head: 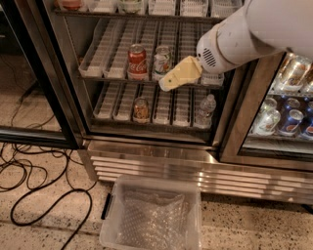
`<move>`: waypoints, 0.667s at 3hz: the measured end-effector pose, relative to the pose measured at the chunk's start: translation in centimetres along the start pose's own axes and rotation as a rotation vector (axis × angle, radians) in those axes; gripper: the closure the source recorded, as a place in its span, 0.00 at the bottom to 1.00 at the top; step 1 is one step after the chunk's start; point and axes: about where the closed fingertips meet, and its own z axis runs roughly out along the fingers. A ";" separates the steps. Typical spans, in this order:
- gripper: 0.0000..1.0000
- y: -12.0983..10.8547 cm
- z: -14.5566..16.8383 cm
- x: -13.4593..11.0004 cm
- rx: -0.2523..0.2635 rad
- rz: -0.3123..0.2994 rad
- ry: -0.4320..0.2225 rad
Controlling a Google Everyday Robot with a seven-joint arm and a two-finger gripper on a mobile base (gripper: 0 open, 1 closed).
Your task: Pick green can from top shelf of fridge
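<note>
The fridge stands open. On a wire rack with white lane trays, a red cola can stands next to a silvery, pale green can on its right. My gripper, cream-coloured on a white arm, hangs in front of this rack. Its tip is just below the green can's lower edge, not touching. The rack above shows only its front edge, with a few items cut off by the frame.
On the lower rack stand a brownish can and a water bottle. A clear plastic bin sits on the floor before the ribbed base. Black cables lie at the left. The right door shows several cans.
</note>
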 end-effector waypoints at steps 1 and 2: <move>0.00 0.0 2.9 -4.0 0.074 0.021 -0.111; 0.00 0.4 5.1 -7.7 0.126 0.019 -0.172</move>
